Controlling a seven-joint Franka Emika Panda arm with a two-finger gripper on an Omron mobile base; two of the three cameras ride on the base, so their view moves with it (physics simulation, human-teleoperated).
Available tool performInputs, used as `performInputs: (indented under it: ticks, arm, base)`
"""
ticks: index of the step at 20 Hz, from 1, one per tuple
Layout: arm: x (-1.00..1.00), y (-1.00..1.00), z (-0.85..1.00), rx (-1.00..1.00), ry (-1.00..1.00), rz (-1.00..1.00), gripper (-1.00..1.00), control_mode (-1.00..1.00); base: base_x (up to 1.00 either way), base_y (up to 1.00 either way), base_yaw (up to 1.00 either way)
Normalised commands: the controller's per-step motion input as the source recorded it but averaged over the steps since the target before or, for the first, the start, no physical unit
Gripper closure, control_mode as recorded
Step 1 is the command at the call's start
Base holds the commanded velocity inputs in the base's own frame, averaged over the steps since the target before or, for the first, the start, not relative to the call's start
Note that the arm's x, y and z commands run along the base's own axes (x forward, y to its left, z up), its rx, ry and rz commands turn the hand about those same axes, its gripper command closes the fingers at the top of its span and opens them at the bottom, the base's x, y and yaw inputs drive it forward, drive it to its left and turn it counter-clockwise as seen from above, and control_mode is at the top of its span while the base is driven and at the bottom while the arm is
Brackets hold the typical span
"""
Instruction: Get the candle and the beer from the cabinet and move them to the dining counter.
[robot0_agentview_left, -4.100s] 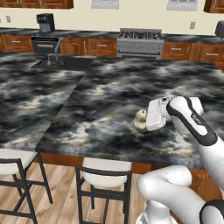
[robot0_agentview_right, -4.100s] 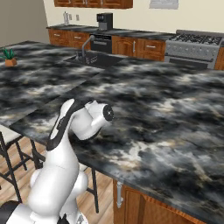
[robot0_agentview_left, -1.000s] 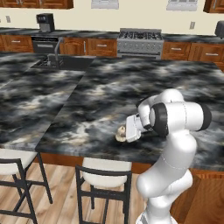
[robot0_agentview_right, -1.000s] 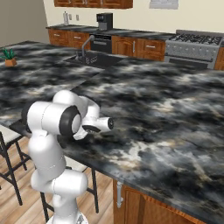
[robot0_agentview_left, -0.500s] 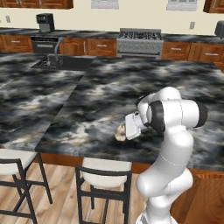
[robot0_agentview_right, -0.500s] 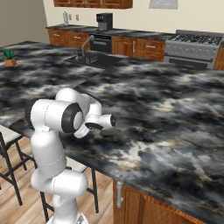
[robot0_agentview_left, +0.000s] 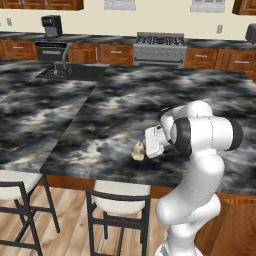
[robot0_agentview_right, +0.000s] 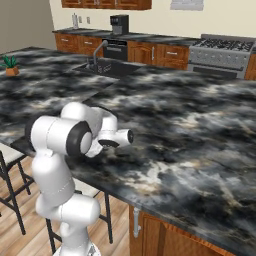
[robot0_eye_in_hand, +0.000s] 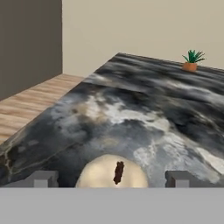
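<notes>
A cream candle (robot0_agentview_left: 138, 150) sits on the dark marble dining counter (robot0_agentview_left: 100, 115), close to the counter's near edge and above a pale-seated stool (robot0_agentview_left: 120, 192), with the white arm folded low beside it. The gripper (robot0_agentview_left: 146, 148) points sideways at the candle. In the hand view the candle (robot0_eye_in_hand: 113, 172) lies between the two finger tips (robot0_eye_in_hand: 41, 178), and a gap of bare marble shows on each side of it, so the claw stands wide and grips nothing. The candle appears to rest on the counter under its own weight.

Judged from this, the step in hand is the release of the first item. Done well, the hand would draw straight back along its own axis, away from the candle, before any lift or swing, so that neither finger clips the wax and rolls it toward the counter's edge. The claw is best kept spread until it is well clear of the candle. Whether the candle stands upright or lies tilted cannot be told from these views.

A small potted plant (robot0_eye_in_hand: 191, 60) stands at the far end of the counter from the candle. A sink (robot0_agentview_left: 70, 72) is set into the counter beyond the candle, with a stove (robot0_agentview_left: 159, 47) against the wall behind it. The bottle is yet to be brought over.
</notes>
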Motion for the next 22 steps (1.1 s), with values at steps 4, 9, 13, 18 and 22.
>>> performInputs:
  ticks: [4,9,13,18,22]
  arm:
    - [-0.15,-0.13,0.40,0.00,-0.03,0.00,-1.00,-1.00]
    - [-0.14,-0.12,0.44,0.00,-0.01,0.00,-1.00,-1.00]
    - [-0.26,-0.01,0.76,0.00,0.00,0.00,-1.00,-1.00]
    - [-0.49,0.00,0.97,0.00,0.04,-0.01,-1.00,-1.00]
    - [-0.71,0.02,1.00,0.02,0.10,-0.12,-1.00,-1.00]
  base:
    - [0.00,0.00,0.00]
    - [0.00,0.00,0.00]
    - [0.00,0.00,0.00]
    - [0.00,0.00,0.00]
    - [0.00,0.00,0.00]
